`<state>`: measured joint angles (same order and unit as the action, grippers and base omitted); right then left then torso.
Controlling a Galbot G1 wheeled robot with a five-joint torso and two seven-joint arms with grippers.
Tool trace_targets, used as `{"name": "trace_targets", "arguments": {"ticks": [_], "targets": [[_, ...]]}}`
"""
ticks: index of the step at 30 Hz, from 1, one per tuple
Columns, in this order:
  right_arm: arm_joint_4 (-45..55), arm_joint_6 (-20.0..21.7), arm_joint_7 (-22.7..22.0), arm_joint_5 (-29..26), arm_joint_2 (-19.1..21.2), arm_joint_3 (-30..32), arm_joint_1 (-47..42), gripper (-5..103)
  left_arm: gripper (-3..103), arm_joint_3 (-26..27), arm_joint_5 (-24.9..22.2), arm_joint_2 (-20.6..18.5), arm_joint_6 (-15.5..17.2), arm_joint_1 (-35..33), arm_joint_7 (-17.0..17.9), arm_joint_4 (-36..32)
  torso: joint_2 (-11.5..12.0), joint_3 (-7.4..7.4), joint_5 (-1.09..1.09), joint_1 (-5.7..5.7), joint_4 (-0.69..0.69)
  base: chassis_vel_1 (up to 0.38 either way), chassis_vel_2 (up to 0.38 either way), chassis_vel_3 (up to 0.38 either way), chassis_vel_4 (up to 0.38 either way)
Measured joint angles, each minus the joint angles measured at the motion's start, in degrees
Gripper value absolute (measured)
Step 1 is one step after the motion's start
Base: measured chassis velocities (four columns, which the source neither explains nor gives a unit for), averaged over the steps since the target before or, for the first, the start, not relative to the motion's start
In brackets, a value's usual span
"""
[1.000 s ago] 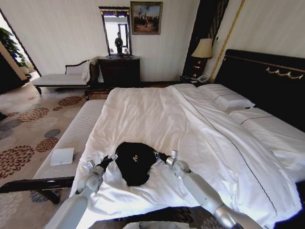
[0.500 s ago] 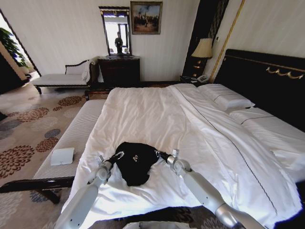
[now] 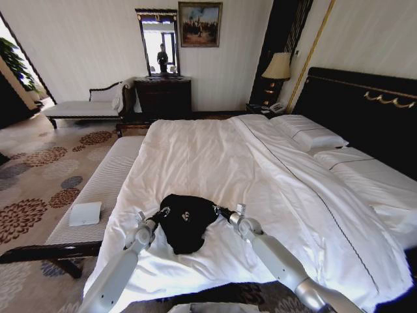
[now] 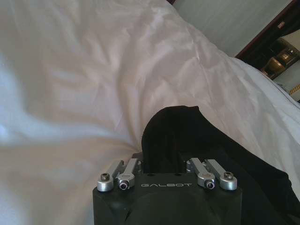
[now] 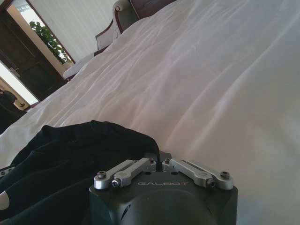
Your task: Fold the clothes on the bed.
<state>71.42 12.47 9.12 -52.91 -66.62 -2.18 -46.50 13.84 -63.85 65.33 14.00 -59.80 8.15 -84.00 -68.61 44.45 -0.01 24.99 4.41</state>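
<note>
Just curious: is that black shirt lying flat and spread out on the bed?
No, the black T-shirt is bunched in a heap on the bed.

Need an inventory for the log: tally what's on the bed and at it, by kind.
Black T-shirt: 1
White pillows: 2
White duvet: 1
Grippers at the shirt, left and right: 2
Total: 6

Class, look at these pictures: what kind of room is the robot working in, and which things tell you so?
Most likely a hotel bedroom. A large bed with white bedding and pillows stands against a tall dark headboard, with a bedside lamp and a dresser with a mirror beyond.
</note>
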Motion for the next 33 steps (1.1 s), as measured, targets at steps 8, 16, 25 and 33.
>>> {"name": "trace_targets", "arguments": {"ticks": [8,16,25,33], "targets": [[0.12,-0.1,-0.01,0.05,-0.48,0.16,0.12,1,4,0.48,-0.42,-1.01,-0.12,-0.95,0.87,-2.37,0.0,0.0,0.0,0.0,0.01,0.0,0.0,0.0,0.0],[2.23,-0.13,-0.22,0.07,-0.53,1.07,-1.1,1,2,0.74,-1.21,-2.97,-0.14,-1.67,1.58,-5.38,0.0,0.0,0.01,0.0,0.01,0.0,0.0,0.0,0.0],[10.24,0.52,-2.43,-1.26,3.42,5.05,-4.85,1,2,2.49,-2.07,-8.23,0.59,-4.6,2.35,-14.16,0.0,0.0,0.0,0.0,0.01,0.0,0.0,0.0,0.0],[24.29,2.67,-7.02,-6.81,10.34,8.33,-5.73,1,2,3.74,-5.71,-15.84,1.46,-3.12,6.02,-25.71,0.0,-0.01,0.01,0.0,0.0,0.0,0.0,0.0,0.0]]}}
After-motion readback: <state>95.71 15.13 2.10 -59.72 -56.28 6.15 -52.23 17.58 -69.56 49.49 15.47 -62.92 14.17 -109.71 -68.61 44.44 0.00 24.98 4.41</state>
